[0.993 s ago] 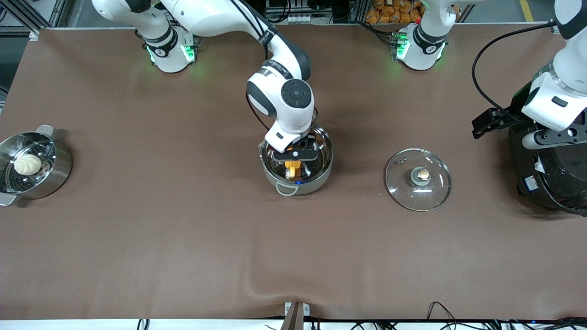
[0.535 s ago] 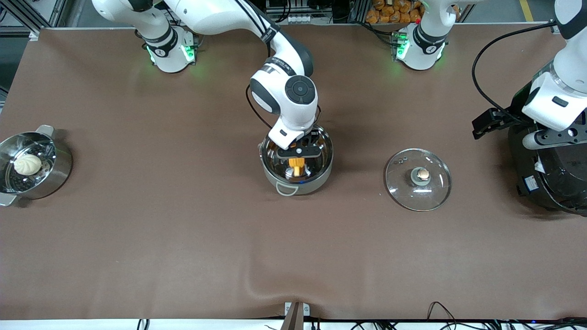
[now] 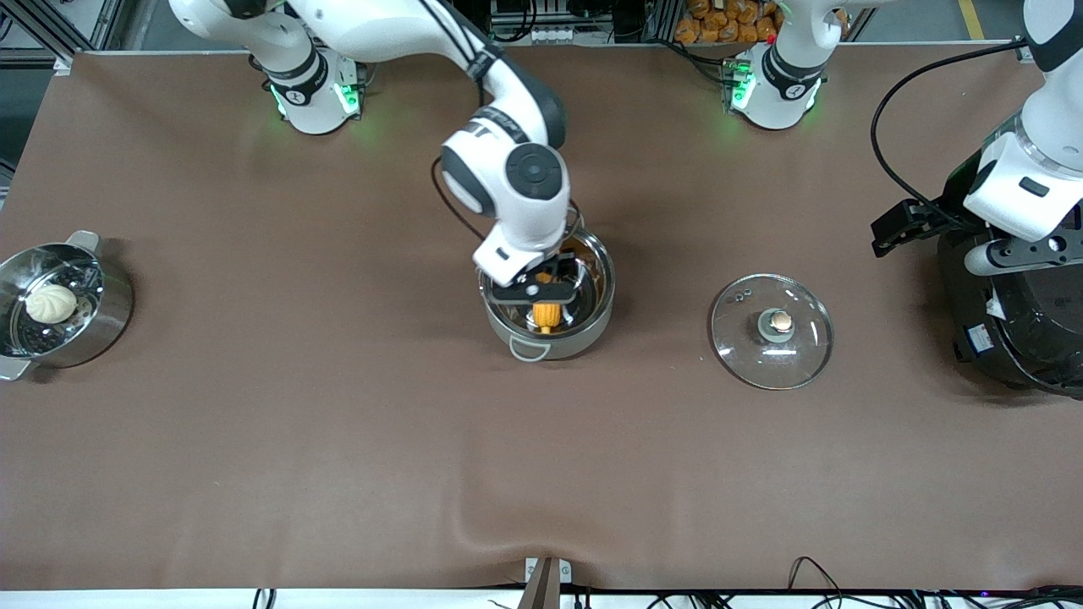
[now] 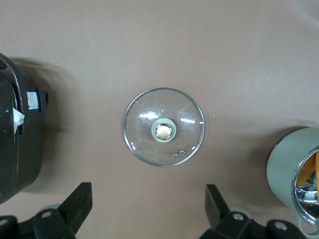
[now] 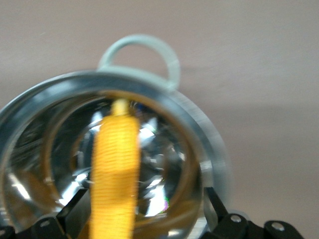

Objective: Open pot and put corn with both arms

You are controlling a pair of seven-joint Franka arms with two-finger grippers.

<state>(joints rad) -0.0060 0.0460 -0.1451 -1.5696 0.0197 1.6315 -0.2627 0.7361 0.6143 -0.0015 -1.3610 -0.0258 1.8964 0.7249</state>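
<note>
The steel pot (image 3: 592, 334) stands open at mid-table. The orange-yellow corn (image 3: 546, 315) lies inside it, stem toward the front camera. My right gripper (image 3: 535, 292) hangs just over the pot's mouth, open. In the right wrist view its fingers (image 5: 75, 206) stand wide apart, with the corn (image 5: 115, 169) between them and the pot's rim (image 5: 202, 132) around it. The glass lid (image 3: 799, 347) with its coppery knob lies flat on the table beside the pot, toward the left arm's end. My left gripper (image 3: 1011, 254) waits high over the table between the black rice cooker and the pot, open and empty (image 4: 148, 191).
A big black rice cooker (image 3: 1015, 338) stands at the left arm's end, also in the left wrist view (image 4: 15, 144). A steel steamer pot (image 3: 110, 313) with a white bun (image 3: 51, 303) sits at the right arm's end. The brown table cover wrinkles near the front edge.
My right gripper has shifted a little over the pot toward the right arm's end, and more of the corn now shows in the pot. The left arm has not moved.
</note>
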